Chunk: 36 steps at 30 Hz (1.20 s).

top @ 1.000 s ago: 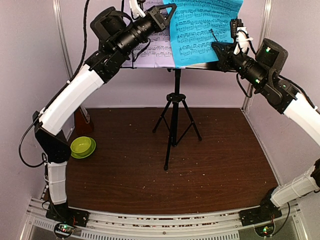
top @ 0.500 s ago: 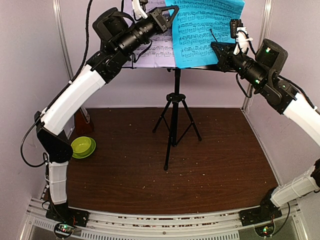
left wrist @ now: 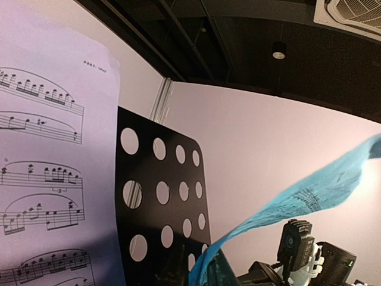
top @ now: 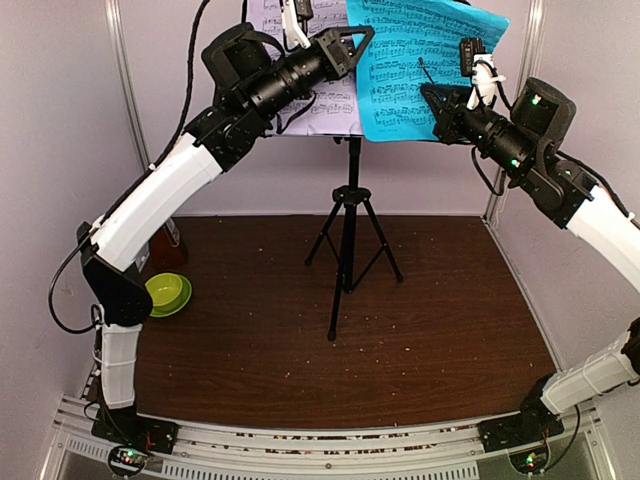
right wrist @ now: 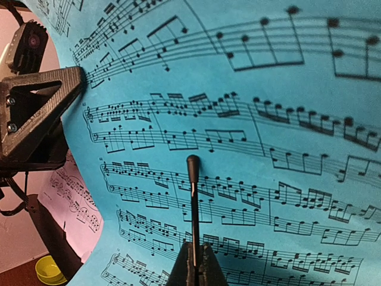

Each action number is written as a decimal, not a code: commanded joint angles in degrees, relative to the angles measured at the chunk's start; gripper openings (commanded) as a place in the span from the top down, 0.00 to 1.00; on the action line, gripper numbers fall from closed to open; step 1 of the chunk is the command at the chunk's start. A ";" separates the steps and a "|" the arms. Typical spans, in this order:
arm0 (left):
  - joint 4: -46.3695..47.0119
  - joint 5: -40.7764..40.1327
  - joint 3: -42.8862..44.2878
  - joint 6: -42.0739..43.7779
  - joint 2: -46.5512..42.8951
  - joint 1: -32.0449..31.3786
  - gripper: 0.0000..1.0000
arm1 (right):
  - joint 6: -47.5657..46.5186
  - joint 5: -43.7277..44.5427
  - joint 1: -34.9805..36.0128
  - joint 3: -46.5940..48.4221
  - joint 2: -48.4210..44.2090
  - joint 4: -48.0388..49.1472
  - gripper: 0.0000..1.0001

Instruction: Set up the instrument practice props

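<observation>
The black perforated music stand [top: 347, 215] stands on its tripod mid-floor; its desk shows in the left wrist view [left wrist: 161, 202]. The white music sheet [top: 325, 95] rests on the desk's left half [left wrist: 47, 179]. My left gripper [top: 355, 45] is slightly open at the left edge of the cyan music sheet [top: 420, 70], which curls in the air before the desk's right half [left wrist: 309, 196] [right wrist: 268, 89]. My right gripper [top: 435, 100] is shut on a thin black rod [right wrist: 192, 196] in front of the cyan sheet. The brown metronome [top: 168, 243] stands by the left wall, mostly hidden by my left arm.
A lime-green bowl [top: 165, 293] lies on the brown floor at the left, next to the metronome. The tripod legs [top: 335, 290] spread over the middle of the floor. Pale walls close in on three sides.
My left gripper has moved right and slightly down with the cyan sheet, uncovering more of the white sheet. The cyan sheet now bulges further right. My right arm has not moved.
</observation>
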 commanded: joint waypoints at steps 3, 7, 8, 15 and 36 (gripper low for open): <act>0.26 -0.82 1.73 2.97 -1.22 -0.22 0.76 | -0.63 -1.72 -0.11 0.19 -1.55 3.42 1.00; -0.39 -1.32 1.72 3.88 -1.81 -0.22 0.71 | -0.66 -1.76 -0.10 0.01 -1.64 3.42 1.00; -0.66 -1.51 1.73 4.19 -2.08 -0.24 0.69 | -0.71 -1.76 -0.10 0.01 -1.63 3.48 1.00; -1.84 -1.64 1.45 5.63 -3.18 -0.22 0.56 | -0.59 -1.85 -0.10 -0.08 -1.64 3.67 1.00; -6.31 -7.26 -3.71 14.70 -10.18 -0.48 0.21 | 0.98 2.09 -0.10 -0.43 -1.33 4.09 1.00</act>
